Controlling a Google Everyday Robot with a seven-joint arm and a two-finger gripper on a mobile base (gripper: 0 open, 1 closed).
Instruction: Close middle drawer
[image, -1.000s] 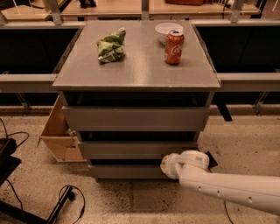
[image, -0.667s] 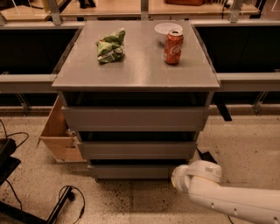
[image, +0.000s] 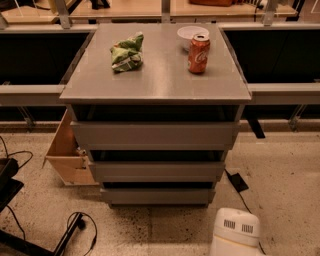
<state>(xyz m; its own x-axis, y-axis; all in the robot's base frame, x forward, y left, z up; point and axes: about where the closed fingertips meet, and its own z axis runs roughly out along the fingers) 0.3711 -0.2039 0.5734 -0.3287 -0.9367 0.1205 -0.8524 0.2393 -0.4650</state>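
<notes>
Your middle drawer (image: 156, 171) sits in the grey cabinet (image: 160, 80) at the centre of the view. Its flat front lies between the taller top drawer front (image: 154, 135) above and the narrower bottom drawer front (image: 157, 196) below. A dark strip runs along the top edge of the middle front, under the top one. You cannot tell from this angle whether the drawer is fully in.

You do not see the gripper's fingers. They are hidden under it, and only its white housing (image: 235, 234) with two small vent grilles shows at the bottom edge, right of centre. So you cannot tell how wide the gripper stands or whether it holds or touches anything. The housing is over the speckled floor (image: 280, 200), below and to the right of the cabinet's lower right corner. It is apart from all three fronts, so the middle drawer lies up and to the left of it.

On the cabinet top, a crumpled green bag (image: 127, 51) lies to the left. A red soda can (image: 199, 54) stands upright to the right, with a white bowl (image: 190, 33) just behind it. A wooden box (image: 67, 155) stands open against the cabinet's left side. Black cables (image: 80, 225) trail over the floor at lower left, and a flat black piece (image: 236, 181) lies on the floor right of the cabinet.
</notes>
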